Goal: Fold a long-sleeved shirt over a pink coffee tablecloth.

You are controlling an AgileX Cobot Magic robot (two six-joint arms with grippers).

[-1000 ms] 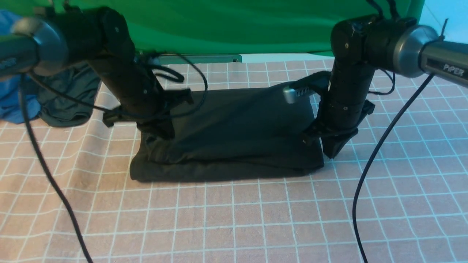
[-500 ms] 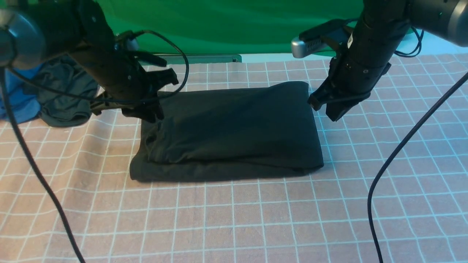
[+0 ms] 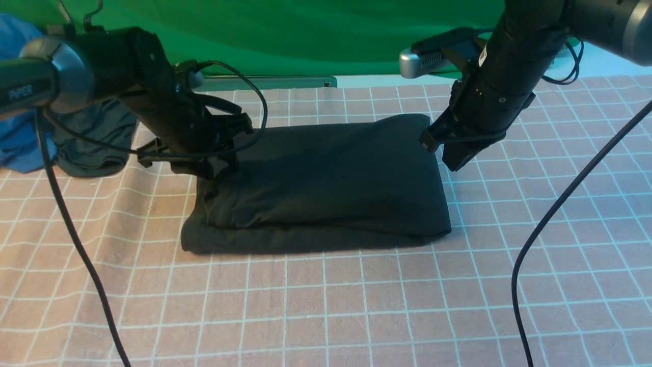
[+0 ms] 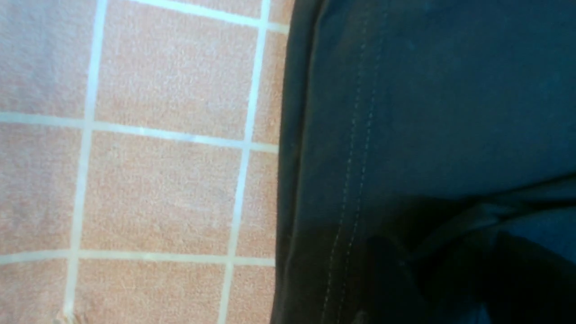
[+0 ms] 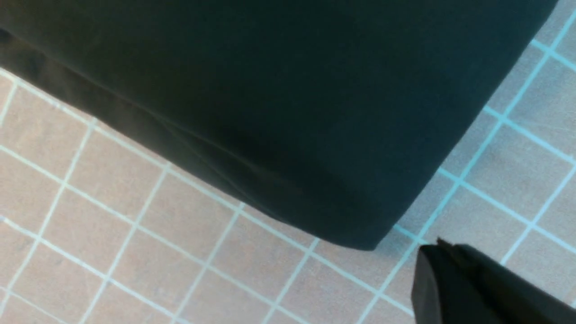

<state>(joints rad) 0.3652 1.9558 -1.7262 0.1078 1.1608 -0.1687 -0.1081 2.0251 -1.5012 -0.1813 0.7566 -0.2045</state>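
At the far left of the table, a blue garment point(image 3: 20, 137) lies bunched with a darker teal-grey cloth point(image 3: 91, 137) against it, both resting on the edge of the pink coffee tablecloth point(image 3: 326, 306); behind them hangs the green backdrop point(image 3: 305, 35). Just right of that heap, the left arm reaches in low, and the left gripper point(image 3: 211, 171) sits at the far left corner of the long-sleeved shirt point(image 3: 326, 178); its jaws are lost in black against black fabric, so I cannot tell whether they are spread or pinching, nor whether they touch the cloth; the left wrist view shows only a stitched hem of the shirt point(image 4: 405, 135) lying along the gridded tablecloth point(image 4: 135, 157), with a dark blur in one corner. In the middle, the shirt lies folded into a compact black rectangle, two layers showing along its near edge, the lower layer jutting out at the near left corner; it rests flat on the tablecloth, towards the far half. To the right, the right arm hangs above the far right corner of the shirt; the right gripper point(image 3: 451, 155) is pressed together, holding nothing, lifted clear of the fabric; its wrist view shows one rounded corner of the shirt point(image 5: 270, 112) with the dark gripper point(image 5: 450, 279) apart from it, over bare tablecloth point(image 5: 135, 247).
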